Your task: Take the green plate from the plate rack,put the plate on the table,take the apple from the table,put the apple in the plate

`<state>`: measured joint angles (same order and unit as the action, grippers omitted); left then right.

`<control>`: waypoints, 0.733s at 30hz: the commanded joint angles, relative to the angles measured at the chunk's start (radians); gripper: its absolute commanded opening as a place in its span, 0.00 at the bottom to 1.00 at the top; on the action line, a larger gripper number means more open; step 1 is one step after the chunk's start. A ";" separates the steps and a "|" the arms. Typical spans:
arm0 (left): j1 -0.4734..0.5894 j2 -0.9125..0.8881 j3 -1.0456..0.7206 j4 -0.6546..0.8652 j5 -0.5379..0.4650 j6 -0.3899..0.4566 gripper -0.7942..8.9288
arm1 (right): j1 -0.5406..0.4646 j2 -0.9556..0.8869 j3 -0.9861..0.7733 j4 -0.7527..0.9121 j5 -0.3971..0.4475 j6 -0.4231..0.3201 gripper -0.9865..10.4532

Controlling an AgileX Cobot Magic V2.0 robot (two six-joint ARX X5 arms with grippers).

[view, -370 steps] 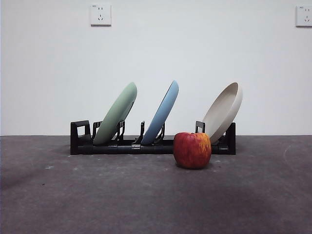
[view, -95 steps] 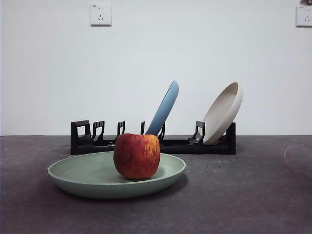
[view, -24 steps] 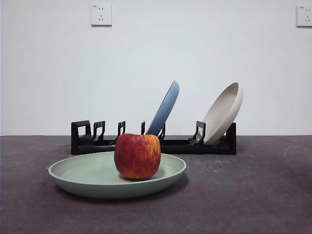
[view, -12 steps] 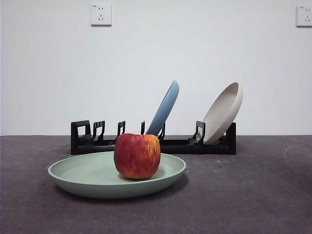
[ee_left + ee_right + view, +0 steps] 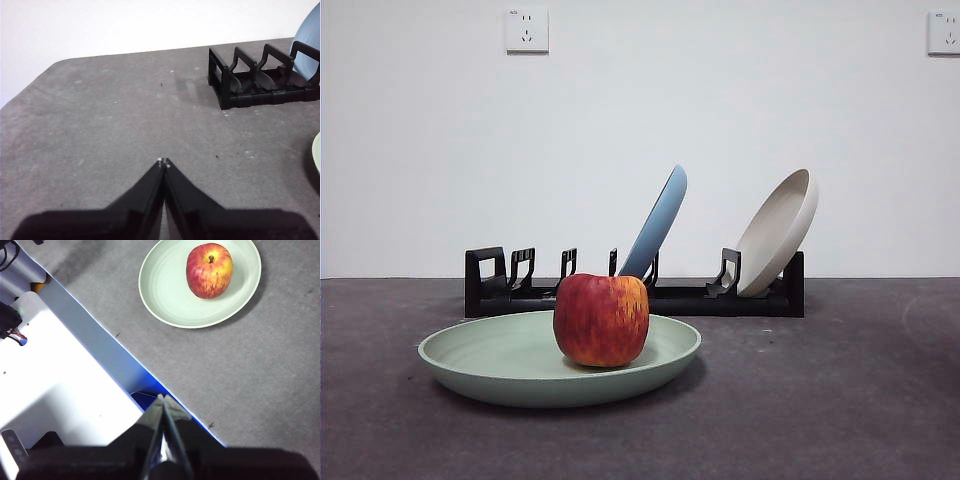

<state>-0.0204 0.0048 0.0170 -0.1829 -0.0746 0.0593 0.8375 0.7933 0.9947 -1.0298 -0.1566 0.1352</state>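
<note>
The green plate (image 5: 520,365) lies flat on the dark grey table (image 5: 820,400), in front of the black plate rack (image 5: 520,290). The red apple (image 5: 601,319) sits upright in the plate. The right wrist view shows the apple (image 5: 209,270) in the plate (image 5: 170,290) from high above. My right gripper (image 5: 162,397) is shut and empty, over the table's front edge, well away from the plate. My left gripper (image 5: 163,161) is shut and empty over bare table, off the rack's end (image 5: 250,80). A sliver of the plate's rim (image 5: 317,150) shows in the left wrist view.
A light blue plate (image 5: 655,225) and a beige plate (image 5: 778,232) lean in the rack. A white and blue base (image 5: 65,390) borders the table's front edge in the right wrist view. A white wall stands behind the table.
Since 15 s ago the green plate has left the rack and lies on the table, with the apple in it. In the last second nothing has moved.
</note>
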 commanded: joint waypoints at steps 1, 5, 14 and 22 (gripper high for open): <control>0.003 -0.003 -0.013 0.005 0.001 -0.005 0.08 | 0.002 -0.003 0.000 0.003 0.002 0.006 0.09; 0.003 -0.003 -0.013 0.005 0.001 -0.005 0.08 | 0.003 -0.003 0.000 0.003 0.003 0.005 0.09; 0.002 -0.003 -0.013 0.005 0.001 -0.005 0.08 | -0.203 -0.117 -0.026 0.102 -0.003 -0.161 0.09; 0.003 -0.003 -0.013 0.005 0.001 -0.005 0.08 | -0.617 -0.325 -0.289 0.463 -0.089 -0.176 0.09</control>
<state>-0.0204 0.0048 0.0170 -0.1829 -0.0750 0.0589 0.2539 0.4904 0.7551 -0.6155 -0.2390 -0.0242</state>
